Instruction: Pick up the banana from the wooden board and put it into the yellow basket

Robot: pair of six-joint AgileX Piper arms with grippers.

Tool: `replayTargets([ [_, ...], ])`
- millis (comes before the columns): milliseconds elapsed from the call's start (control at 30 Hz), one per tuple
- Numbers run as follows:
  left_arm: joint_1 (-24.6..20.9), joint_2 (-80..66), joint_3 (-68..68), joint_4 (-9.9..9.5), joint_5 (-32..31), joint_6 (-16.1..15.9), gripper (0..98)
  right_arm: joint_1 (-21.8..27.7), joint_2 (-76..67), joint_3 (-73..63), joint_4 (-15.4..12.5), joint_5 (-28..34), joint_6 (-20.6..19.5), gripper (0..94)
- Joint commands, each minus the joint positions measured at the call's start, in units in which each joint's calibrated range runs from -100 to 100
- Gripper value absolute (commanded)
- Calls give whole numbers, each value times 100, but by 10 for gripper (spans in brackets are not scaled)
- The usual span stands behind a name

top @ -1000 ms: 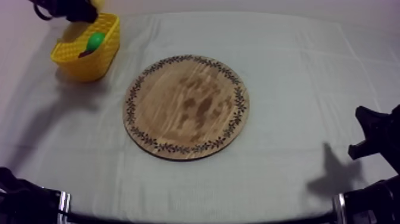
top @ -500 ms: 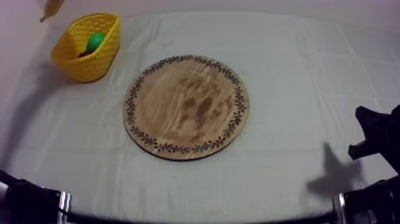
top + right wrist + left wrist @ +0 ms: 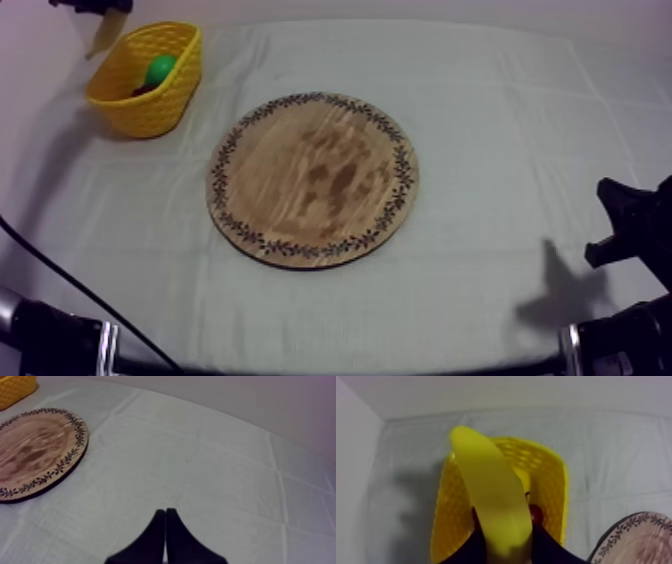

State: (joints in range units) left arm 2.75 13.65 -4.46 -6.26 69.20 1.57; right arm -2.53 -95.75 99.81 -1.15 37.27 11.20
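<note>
Left end effector [image 3: 505, 538] pinches the smooth curved banana [image 3: 488, 491], its long axis pointing out over the latticed yellow basket [image 3: 553, 483]; right end effector [image 3: 165, 512] is pressed together.

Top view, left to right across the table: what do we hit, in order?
yellow basket → wooden board → right end effector. The banana, gripped by the left end effector, overlaps the basket, so it is left out.

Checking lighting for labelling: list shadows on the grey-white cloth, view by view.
Top view: a soft shadow beside the right gripper, a fainter one beside the yellow lattice basket. Left wrist view: a dark patch beside that basket. Right wrist view: even light across the cloth and the round wooden board.
</note>
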Motion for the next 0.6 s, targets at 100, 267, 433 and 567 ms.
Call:
replayTargets([
  [100,-17,311,385,-48,-223,20,267,0,0,-3,0,-1,1,3],
  [267,-73,522,582,-62,-458,15,256,0,0,-3,0,-1,1,3],
  [433,-102,669,526,-65,-574,1,255,0,0,-3,0,-1,1,3],
  [567,-113,763,420,-50,-598,-22,256,0,0,-3,0,-1,1,3],
])
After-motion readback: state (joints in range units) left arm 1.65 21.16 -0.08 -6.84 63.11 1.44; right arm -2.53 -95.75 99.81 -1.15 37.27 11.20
